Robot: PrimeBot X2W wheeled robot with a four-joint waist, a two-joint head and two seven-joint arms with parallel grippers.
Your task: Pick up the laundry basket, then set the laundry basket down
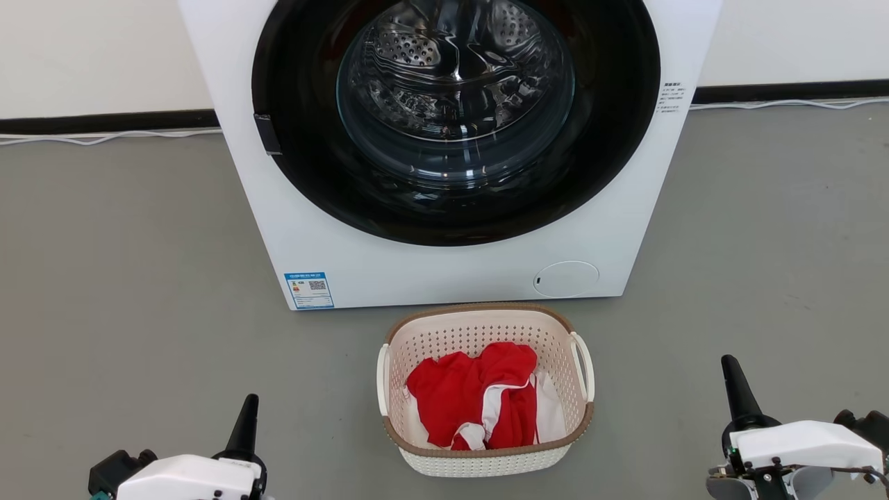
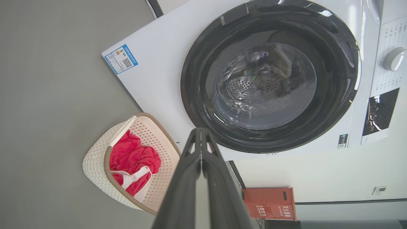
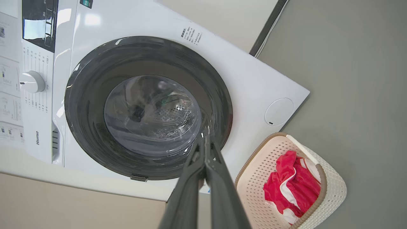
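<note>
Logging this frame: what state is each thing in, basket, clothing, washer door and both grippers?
Cream-white perforated plastic laundry basket with brown rim: upright on the grey floor, not gripped.
Crumpled red-and-white garment: lying inside the basket.
White front-loading washing machine, round glass door: shut.
Left gripper: fingers shut together, empty.
Right gripper: fingers shut together, empty.

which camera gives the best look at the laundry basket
The head view: the laundry basket sits whole, seen from above, with both white handles and the red and white cloth visible. The left wrist view shows it sideways, partly behind the left gripper's fingers. The right wrist view crops it at the bottom edge.
</note>
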